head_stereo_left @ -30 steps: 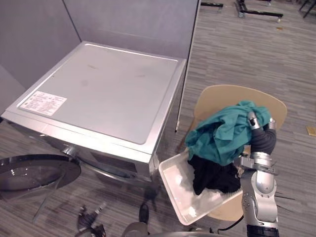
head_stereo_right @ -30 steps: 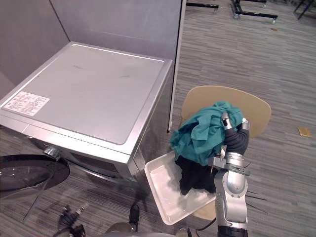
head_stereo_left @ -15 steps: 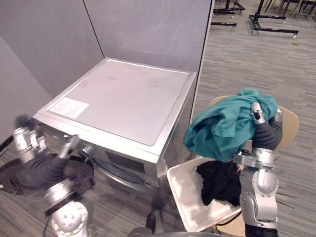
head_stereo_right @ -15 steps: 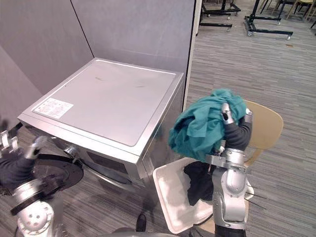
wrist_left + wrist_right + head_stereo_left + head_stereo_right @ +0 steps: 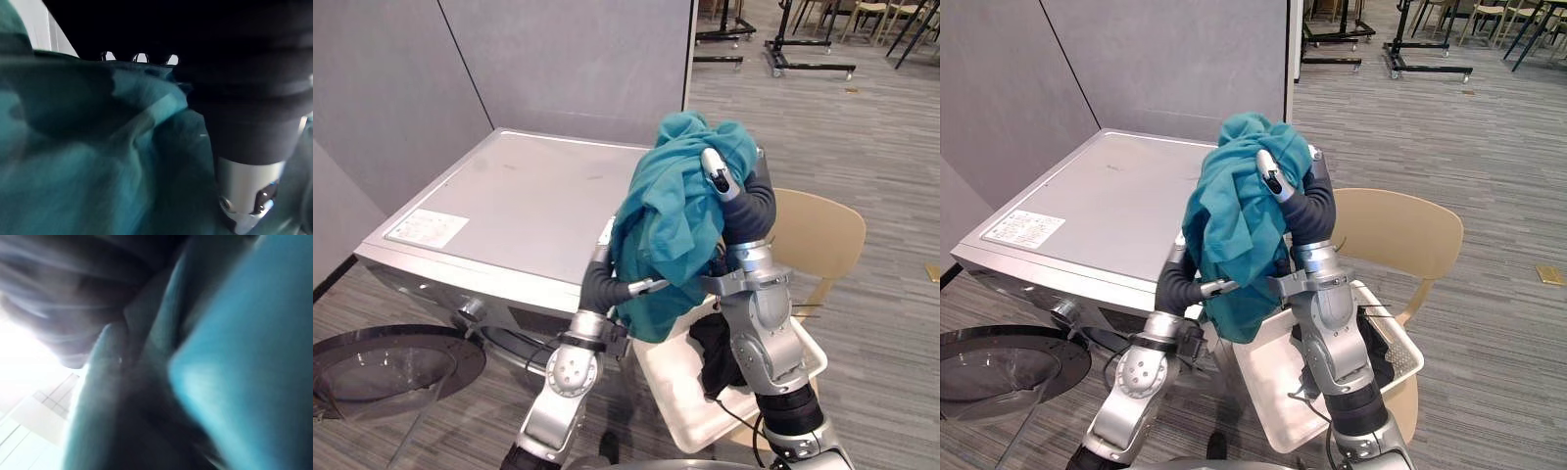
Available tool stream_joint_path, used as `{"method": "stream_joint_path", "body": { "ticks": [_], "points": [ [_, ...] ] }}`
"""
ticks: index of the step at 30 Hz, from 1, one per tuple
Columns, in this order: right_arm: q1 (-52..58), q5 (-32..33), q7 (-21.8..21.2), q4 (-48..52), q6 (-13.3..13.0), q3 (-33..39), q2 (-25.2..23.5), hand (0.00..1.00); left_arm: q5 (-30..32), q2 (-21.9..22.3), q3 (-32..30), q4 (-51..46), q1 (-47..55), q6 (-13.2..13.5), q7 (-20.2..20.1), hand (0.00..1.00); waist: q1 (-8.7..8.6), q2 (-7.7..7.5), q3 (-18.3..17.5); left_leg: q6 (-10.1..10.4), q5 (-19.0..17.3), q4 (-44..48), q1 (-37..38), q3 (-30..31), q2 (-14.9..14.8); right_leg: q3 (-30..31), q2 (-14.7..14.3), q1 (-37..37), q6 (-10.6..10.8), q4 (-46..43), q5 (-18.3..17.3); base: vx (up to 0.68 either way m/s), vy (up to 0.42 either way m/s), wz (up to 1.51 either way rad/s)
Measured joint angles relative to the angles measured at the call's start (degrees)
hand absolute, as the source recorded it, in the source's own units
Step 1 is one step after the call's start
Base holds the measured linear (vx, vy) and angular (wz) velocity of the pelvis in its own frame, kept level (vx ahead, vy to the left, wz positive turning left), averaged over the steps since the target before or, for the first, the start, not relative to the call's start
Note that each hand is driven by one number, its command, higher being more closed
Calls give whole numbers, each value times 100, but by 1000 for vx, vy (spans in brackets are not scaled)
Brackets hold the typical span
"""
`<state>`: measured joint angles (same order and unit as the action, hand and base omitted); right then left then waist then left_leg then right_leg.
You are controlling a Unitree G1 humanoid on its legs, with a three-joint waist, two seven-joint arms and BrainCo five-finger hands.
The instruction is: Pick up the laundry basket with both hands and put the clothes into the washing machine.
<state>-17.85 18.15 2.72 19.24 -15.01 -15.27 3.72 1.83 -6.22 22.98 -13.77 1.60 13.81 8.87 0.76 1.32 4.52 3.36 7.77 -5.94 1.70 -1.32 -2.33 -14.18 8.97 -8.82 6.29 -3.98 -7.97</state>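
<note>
A teal garment [image 5: 666, 235] hangs high in the air between the washing machine [image 5: 509, 206] and the white laundry basket [image 5: 1400, 343]. My right hand [image 5: 717, 176] is at its top, fingers curled into the cloth. My left hand [image 5: 607, 286] reaches to the garment from below and is open around its lower left side. The basket stands on a beige chair [image 5: 813, 235] with a black garment [image 5: 713, 352] still in it. The machine's round glass door [image 5: 382, 362] is swung open at the lower left.
Grey partition walls [image 5: 558, 59] stand behind the machine. Wheeled frames and chairs [image 5: 803, 49] are far back on the striped floor. Open floor lies to the right of the beige chair.
My right hand has lifted the teal garment out of the basket, up and left toward the machine. My left arm has risen from low left to the cloth. The camera has shifted too.
</note>
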Motion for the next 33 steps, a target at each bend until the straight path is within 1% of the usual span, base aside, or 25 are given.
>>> {"method": "stream_joint_path", "body": {
  "ticks": [1,2,5,7,13,14,20,23,26,28,29,31,33],
  "points": [
    [-132,76,-14,-5,-3,-98,-1,100,101,-6,49,103,-123,-12,1,0,-8,-2,0,0,0,0,-3,-48,-15,43,-14,17,-16,19,45,-15,-13,-22],
    [-196,120,-14,-6,-3,-144,0,100,125,-15,110,174,-205,-18,3,100,-12,-7,0,-1,1,0,-4,-51,-15,48,-14,19,-16,21,48,-8,-13,-12],
    [-370,337,-26,-6,-25,-312,-4,100,353,-33,360,554,-666,-115,16,100,-63,-33,-13,-3,21,-1,-3,-49,-23,50,-22,23,-23,10,53,0,0,0],
    [-432,516,-27,-6,-37,-477,-17,100,490,-48,452,613,-816,-149,63,100,-143,-45,-18,18,37,-2,-17,-52,-52,69,-52,46,-38,10,62,-35,-25,-3],
    [-430,655,-24,-7,-137,-545,-22,100,498,-77,452,685,-994,-163,333,100,-171,-61,-28,57,86,-4,-76,-108,-162,175,-153,170,-95,13,99,-51,-27,-8],
    [-430,649,-22,-7,-147,-543,-21,0,480,-77,445,685,-993,-163,387,100,-172,-68,-32,62,90,-4,-88,-126,-178,196,-167,195,-107,12,108,-55,-17,-11],
    [-205,405,-7,-75,-151,-429,-14,0,277,-77,323,684,-980,-163,429,100,-166,-105,-55,65,97,-4,-95,-213,-206,300,-191,236,-109,40,150,-40,-9,-8],
    [104,143,45,-76,-148,-155,10,0,219,-71,60,584,-799,-163,514,100,-162,-134,-70,65,96,-5,-96,-294,-218,364,-195,265,-107,76,196,-15,-4,-14],
    [426,-81,113,-55,-145,337,94,0,217,-71,-224,302,-522,-163,523,100,-166,-152,-74,66,95,-6,-96,-352,-228,416,-201,275,-99,126,223,-15,-7,-10],
    [682,-376,216,89,-139,759,187,0,213,-73,-356,13,-272,-152,523,100,-166,-163,-78,67,93,-6,-96,-406,-244,483,-217,305,-107,135,241,-13,-10,-10],
    [755,-447,230,147,-138,871,191,0,214,-73,-368,-47,-225,-148,522,100,-166,-167,-79,67,92,-6,-96,-414,-249,488,-221,305,-108,146,247,-9,-12,-11],
    [1016,-817,364,389,-140,1358,188,0,205,-60,-479,-296,2,-109,514,100,-178,-189,-90,70,89,-6,-96,-480,-277,535,-244,305,-122,226,315,-7,-11,-13],
    [1190,-987,473,535,-145,1741,187,0,154,-50,-612,-418,114,-99,517,100,-202,-202,-95,71,87,-6,-96,-514,-283,580,-253,310,-121,259,332,-11,-9,-13]
  ]
}}
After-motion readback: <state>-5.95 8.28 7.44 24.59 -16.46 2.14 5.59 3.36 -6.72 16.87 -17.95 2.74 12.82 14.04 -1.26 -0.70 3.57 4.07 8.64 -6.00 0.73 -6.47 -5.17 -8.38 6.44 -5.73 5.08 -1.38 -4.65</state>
